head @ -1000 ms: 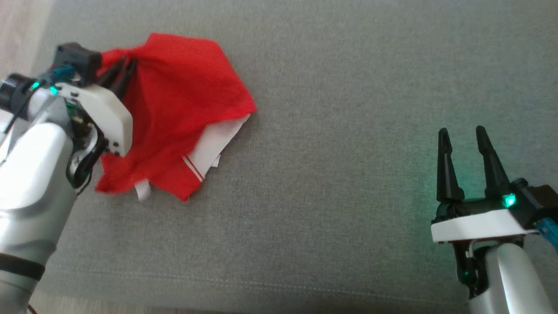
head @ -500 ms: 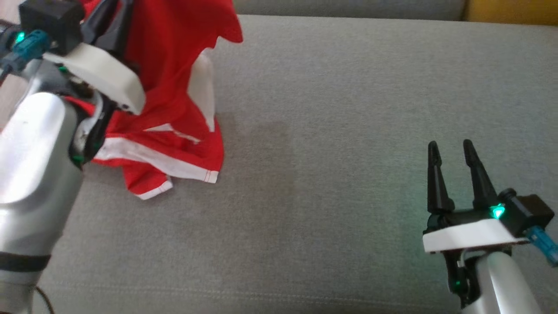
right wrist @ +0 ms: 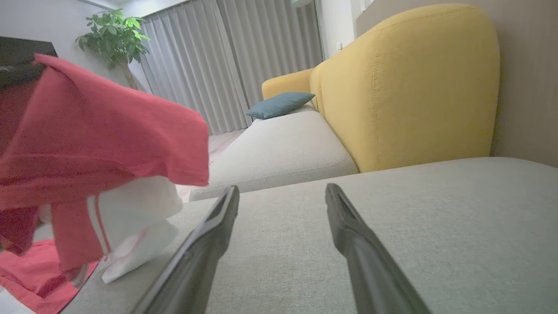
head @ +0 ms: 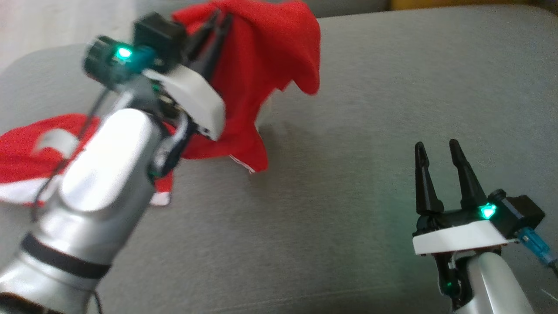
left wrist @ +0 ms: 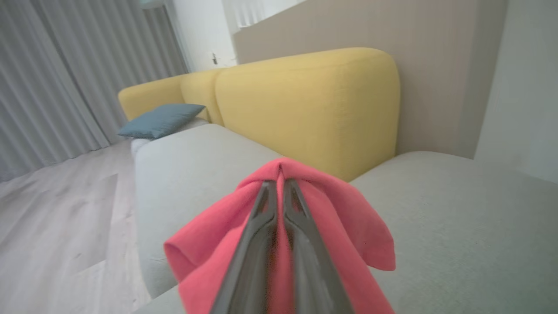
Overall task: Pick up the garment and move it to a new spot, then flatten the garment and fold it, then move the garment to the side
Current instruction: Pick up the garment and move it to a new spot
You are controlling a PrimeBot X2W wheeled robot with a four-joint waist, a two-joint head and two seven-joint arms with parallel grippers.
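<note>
The left gripper [head: 221,17] is clenched on a bunch of the red garment [head: 270,52]. Its two dark fingers are pressed together, with cloth pinched at the tips and draped down both sides. In the head view the grip sits at about 11 o'clock, raised off the grey seat cushion [head: 370,109]. Most of the cloth hangs free, while a red-and-white tail lies on the cushion toward 9 o'clock. Holding it by one high point looks meant to let its weight pull the folds loose for carrying. The arm is blurred, so which part is pinched is hard to say; possibly a shoulder or a hem. The right gripper [head: 436,145] sits at 4 o'clock, jaws spread and empty. It is well apart from the cloth, likely parked clear until flattening calls for a second hold.
</note>
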